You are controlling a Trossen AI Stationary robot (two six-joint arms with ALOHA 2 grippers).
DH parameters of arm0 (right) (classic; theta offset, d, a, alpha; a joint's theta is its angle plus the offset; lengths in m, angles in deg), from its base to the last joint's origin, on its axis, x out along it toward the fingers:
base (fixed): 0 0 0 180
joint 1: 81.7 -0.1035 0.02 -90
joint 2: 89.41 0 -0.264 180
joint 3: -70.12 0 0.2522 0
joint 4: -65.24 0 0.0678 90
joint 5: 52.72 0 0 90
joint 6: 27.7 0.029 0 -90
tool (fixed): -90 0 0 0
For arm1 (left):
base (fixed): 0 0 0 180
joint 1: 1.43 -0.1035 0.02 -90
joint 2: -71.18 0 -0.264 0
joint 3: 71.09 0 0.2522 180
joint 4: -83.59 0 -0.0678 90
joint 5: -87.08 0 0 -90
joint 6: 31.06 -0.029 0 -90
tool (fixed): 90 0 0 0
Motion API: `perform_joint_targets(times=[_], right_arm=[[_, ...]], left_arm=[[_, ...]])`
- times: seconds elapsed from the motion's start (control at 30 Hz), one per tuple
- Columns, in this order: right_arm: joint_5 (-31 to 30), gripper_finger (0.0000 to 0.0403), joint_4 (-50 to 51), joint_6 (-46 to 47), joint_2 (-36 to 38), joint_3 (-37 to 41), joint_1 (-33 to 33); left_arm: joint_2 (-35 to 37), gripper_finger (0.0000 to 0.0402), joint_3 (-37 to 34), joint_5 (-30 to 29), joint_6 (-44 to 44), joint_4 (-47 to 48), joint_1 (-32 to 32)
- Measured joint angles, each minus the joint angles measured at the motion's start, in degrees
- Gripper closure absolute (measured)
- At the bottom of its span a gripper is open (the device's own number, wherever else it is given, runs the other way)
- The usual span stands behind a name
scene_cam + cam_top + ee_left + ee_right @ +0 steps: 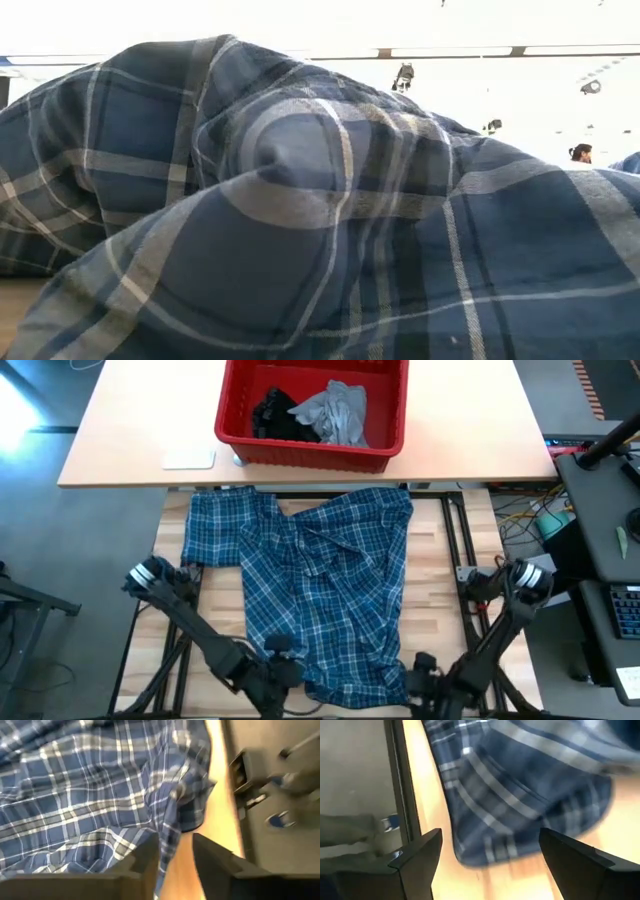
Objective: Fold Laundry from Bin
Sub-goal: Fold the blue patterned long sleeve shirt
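Observation:
The blue-and-white plaid shirt (320, 590) lies rumpled on the wooden table, and its folds fill the low view (300, 200). My left gripper (278, 657) is at the shirt's near left hem, its fingers a little apart (174, 841). My right gripper (420, 665) hovers open over the shirt's near right corner (520, 795), one finger on each side of it (491, 834), not touching. The red bin (310, 452) stands on the far table and holds a black garment (275, 415) and a grey T-shirt (342, 412). My left gripper comes at the shirt's near hem slanting down from the near left. The hem's edge (167, 847) runs down beside one finger (147, 857), with bare table in the gap. Whether that finger touches the cloth, I cannot tell.
A white flat pad (188, 457) lies on the far table left of the bin. Bare wood (440, 540) and a dark frame rail flank the shirt on the right. A desk with cables and a keyboard (625, 610) stands past the table's right edge.

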Motion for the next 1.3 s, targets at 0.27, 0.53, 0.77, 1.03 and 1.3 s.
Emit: perform_joint_targets(times=[0.27, 0.53, 0.77, 1.03, 1.3], right_arm=[[-0.7, 0.0186, 12.0, 4.8, -8.9, -9.4, 3.9], [-4.6, 0.0386, 19.3, 2.8, -0.1, -12.9, 7.7], [-2.6, 0.0394, 21.6, 5.6, 19.1, -10.5, 16.9], [7.0, 0.0394, 4.3, 15.7, 39.4, 0.2, 20.4], [4.0, 0.0384, -9.4, 24.2, 45.8, 13.5, 20.2]], left_arm=[[-12.2, 0.0220, 5.5, -1.0, -4.5, -0.3, -0.4], [-18.1, 0.0381, 17.9, -7.3, -4.1, 14.0, -5.1], [-10.4, 0.0399, 12.6, -14.8, -5.1, 16.1, -11.0], [0.5, 0.0401, 1.1, -17.4, 4.7, 14.2, -11.4], [6.0, 0.0401, -3.2, -20.2, 8.6, 5.0, -10.4]])
